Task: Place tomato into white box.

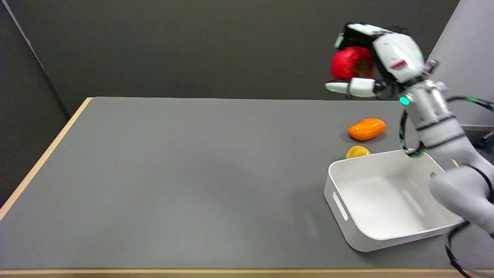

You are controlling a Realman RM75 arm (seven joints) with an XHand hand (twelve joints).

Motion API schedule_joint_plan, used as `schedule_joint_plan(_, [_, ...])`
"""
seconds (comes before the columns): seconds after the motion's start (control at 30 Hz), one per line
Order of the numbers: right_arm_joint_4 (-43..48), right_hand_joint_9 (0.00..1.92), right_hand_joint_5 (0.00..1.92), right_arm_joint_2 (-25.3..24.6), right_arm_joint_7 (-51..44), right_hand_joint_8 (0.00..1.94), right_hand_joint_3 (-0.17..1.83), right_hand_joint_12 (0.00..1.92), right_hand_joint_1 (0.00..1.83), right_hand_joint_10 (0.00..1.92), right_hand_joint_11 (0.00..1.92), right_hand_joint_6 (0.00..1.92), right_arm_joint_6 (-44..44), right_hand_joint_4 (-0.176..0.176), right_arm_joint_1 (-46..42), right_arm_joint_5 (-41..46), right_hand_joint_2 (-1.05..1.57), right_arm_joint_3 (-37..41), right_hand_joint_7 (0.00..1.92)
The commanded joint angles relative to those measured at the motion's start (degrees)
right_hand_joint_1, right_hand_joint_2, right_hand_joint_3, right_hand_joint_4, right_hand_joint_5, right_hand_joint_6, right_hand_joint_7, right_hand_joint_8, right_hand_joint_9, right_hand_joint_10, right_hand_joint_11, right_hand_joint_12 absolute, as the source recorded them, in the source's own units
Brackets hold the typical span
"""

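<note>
in the head view, the tomato [352, 62] is held in the right robot hand [370, 61], with fingers curled over its top and one white finger stretched out beneath it. the tomato is kept high in the air, above the far right part of the grey counter [173, 173]. the white box [386, 200] is seen lower right, open and with nothing inside. an orange fruit [366, 128] and a yellow fruit [357, 152] lie just beyond the box's far wall.

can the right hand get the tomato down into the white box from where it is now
Probably yes. The right hand holds the tomato up in the air, the white box looks empty with its top open, and nothing lies between them.
</note>
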Motion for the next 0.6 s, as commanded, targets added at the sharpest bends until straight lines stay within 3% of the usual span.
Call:
schedule_joint_plan(0.03, [3.08,0.77,0.63,-7.02,-7.45,1.41,0.32,1.71,1.48,1.40,0.75,1.36,38.21,0.176,-32.95,19.80,1.02,9.63,0.79])
schedule_joint_plan(0.27, [-1.05,0.77,0.63,-7.92,-12.98,1.41,0.33,1.71,1.48,1.41,0.75,1.36,45.63,0.176,-34.91,21.68,1.02,3.37,0.79])
schedule_joint_plan(0.6, [-10.08,0.77,0.63,-6.31,-13.45,1.42,0.33,1.71,1.48,1.41,0.75,1.36,60.04,0.176,-33.60,26.19,1.02,-8.18,0.79])
